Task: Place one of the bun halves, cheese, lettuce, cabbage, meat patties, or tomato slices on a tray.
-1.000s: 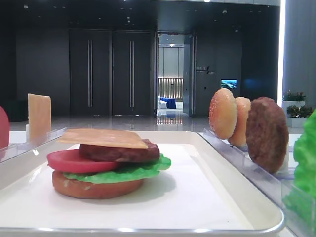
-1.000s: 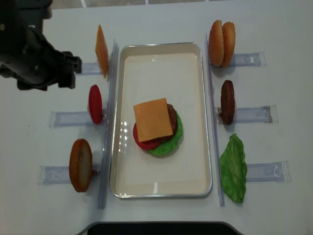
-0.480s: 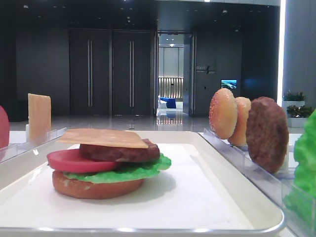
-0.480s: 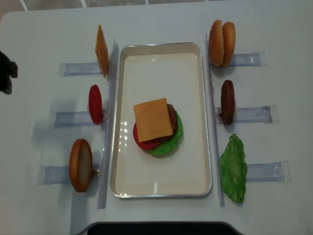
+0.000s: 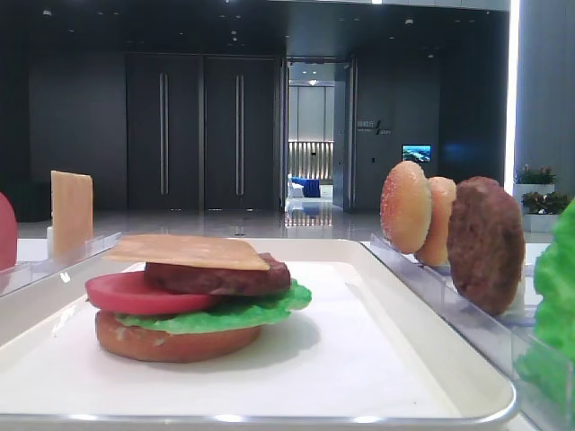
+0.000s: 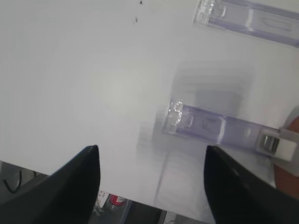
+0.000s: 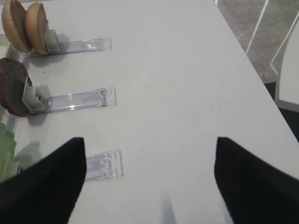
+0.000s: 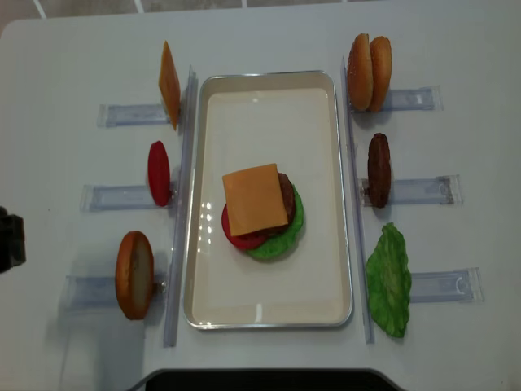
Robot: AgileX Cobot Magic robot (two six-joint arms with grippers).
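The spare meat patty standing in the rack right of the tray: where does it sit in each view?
Low exterior view: meat patty at right, upright, behind the tray rim.
Overhead exterior view: right of the tray, middle rack.
Right wrist view: left edge, partly cut off.
Left wrist view: not in it.
Shared landmark: the sesame bun halves one rack beyond it.

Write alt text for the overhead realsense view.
A white tray holds a stack topped by a cheese slice over patty, tomato and lettuce. Spare ingredients stand in clear racks on both sides.

Lettuce (image 7: 5,149) cut by frame edge
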